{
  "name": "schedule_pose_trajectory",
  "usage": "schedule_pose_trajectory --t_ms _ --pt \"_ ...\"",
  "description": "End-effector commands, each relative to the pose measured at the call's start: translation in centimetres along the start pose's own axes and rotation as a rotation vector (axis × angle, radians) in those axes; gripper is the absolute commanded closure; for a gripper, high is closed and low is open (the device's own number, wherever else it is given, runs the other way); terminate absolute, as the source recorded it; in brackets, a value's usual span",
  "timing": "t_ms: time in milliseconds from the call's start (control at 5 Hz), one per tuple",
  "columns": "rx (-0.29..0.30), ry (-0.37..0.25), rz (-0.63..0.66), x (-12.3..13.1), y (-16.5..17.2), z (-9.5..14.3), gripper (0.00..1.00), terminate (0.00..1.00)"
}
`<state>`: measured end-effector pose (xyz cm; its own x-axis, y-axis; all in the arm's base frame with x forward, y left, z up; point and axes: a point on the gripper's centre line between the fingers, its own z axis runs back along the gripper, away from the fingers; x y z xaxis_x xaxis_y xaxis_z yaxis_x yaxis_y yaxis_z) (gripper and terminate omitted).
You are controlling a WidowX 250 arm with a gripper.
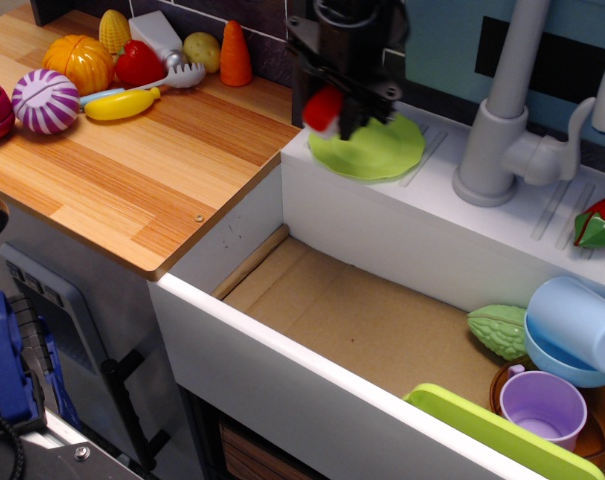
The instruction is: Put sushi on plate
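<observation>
The sushi (323, 108), red top over a white base, is held in my black gripper (334, 112), which is shut on it. The gripper hangs just above the left part of the round light-green plate (377, 152), which lies on the white sink ledge behind the basin. The sushi is in the air over the plate's left rim. The gripper body hides the plate's far edge.
A grey faucet (502, 110) stands right of the plate. Toy vegetables (77, 62) lie at the back of the wooden counter (132, 170). The sink basin (362, 320) holds a green gourd (497, 330), blue bowl (572, 330), purple cup (542, 405) and lime tray (482, 430).
</observation>
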<state>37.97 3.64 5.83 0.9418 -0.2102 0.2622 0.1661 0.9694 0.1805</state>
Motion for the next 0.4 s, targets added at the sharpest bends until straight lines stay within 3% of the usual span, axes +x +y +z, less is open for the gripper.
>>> schedule_pose_trajectory --t_ms 0,200 --pt "-0.013 -0.101 0.000 2.3 1.3 0.5 1.00 0.00" --pt "-0.030 -0.116 -0.015 2.3 1.9 -0.9 1.00 0.00"
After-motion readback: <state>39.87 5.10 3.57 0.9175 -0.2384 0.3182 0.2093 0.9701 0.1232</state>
